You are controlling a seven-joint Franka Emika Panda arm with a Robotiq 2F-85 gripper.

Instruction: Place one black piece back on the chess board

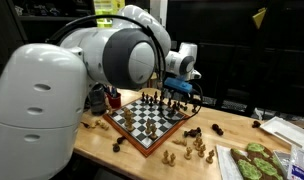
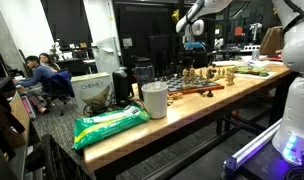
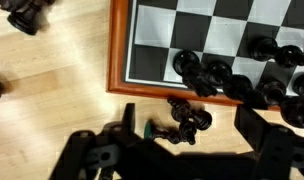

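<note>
The chess board [image 3: 118,50], with its reddish-brown frame, fills the top of the wrist view. Black pieces [image 3: 207,72] stand in a row along its near edge. A few black pieces [image 3: 188,118] lie toppled on the wooden table just outside the frame, one showing a green felt base. My gripper [image 3: 187,138] is open, with its fingers on either side of these fallen pieces and holding nothing. In an exterior view the gripper [image 1: 178,88] hangs over the far side of the board [image 1: 128,130]. The board [image 2: 197,84] is small and distant in an exterior view.
Light wooden pieces [image 1: 195,146] and more dark pieces [image 1: 118,146] are scattered on the table around the board. A plate with green items [image 1: 254,162] sits near the table corner. A white cup [image 2: 154,100] and a green bag [image 2: 110,122] stand at the table's other end.
</note>
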